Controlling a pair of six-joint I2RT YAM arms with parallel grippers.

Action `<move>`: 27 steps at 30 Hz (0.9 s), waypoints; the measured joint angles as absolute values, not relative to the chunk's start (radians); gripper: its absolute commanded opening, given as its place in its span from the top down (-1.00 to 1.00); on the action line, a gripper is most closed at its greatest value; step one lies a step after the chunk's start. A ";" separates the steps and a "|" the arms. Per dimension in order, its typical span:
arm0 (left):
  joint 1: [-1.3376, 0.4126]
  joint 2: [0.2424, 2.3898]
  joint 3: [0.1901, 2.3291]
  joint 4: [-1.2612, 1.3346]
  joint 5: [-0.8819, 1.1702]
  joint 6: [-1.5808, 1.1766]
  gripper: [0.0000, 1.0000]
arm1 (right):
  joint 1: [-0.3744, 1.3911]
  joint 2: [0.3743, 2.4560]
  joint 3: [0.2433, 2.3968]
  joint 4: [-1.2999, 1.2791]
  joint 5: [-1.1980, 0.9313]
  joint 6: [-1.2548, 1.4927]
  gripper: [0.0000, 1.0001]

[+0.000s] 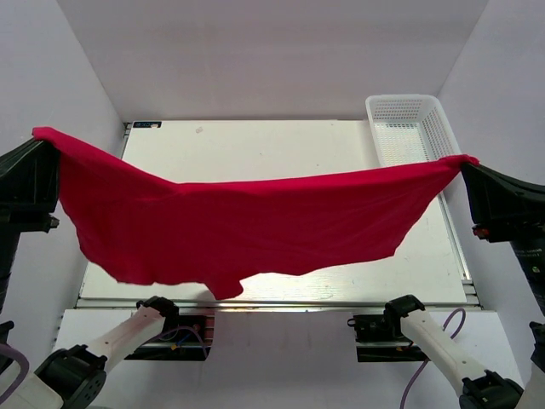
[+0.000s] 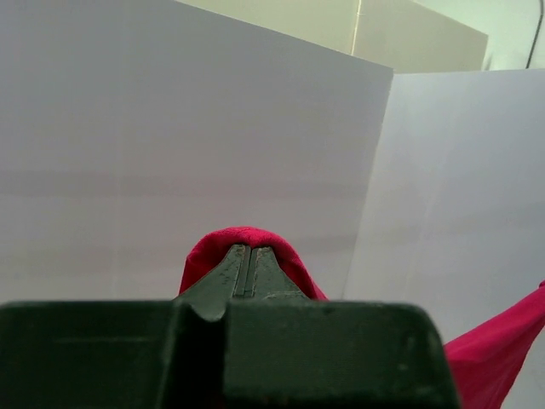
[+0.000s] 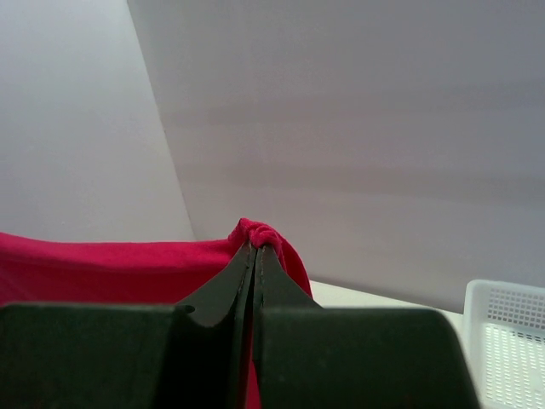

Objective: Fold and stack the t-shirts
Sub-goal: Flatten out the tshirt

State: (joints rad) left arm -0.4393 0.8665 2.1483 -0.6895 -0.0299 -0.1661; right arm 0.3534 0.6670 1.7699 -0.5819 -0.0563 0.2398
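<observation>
Your left claw [image 2: 249,251] and right claw [image 3: 258,249] both pinch the red t-shirt [image 1: 247,226]; it's soft and floppy, so hold its ends

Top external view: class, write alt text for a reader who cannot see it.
A red t-shirt hangs stretched in the air between the left pincer and right pincer, each shut on one end, its middle sagging above a white table. A white mesh basket sits at the table's far right corner.
</observation>
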 measured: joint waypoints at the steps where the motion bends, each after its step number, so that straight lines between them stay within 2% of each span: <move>1: -0.437 0.863 2.148 -0.689 -0.023 -0.169 1.00 | 0.353 0.661 1.769 -0.582 -0.056 0.241 1.00; 10: -0.419 0.842 2.112 -0.653 0.020 -0.185 1.00 | 0.353 0.647 1.702 -0.555 -0.040 0.252 1.00; 20: -0.414 0.872 1.711 -0.522 -0.105 -0.181 1.00 | 0.353 0.696 1.356 -0.395 0.109 0.260 1.00; 27: -0.414 0.936 1.361 -0.393 -0.276 -0.185 1.00 | 0.354 0.803 1.073 -0.258 0.209 0.290 1.00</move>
State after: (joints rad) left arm -0.4145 0.9360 1.3609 -0.3935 -0.2764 -0.1848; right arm 0.3538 0.8032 1.0729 -0.2577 0.2089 0.2901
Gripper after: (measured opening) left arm 0.019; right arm 0.008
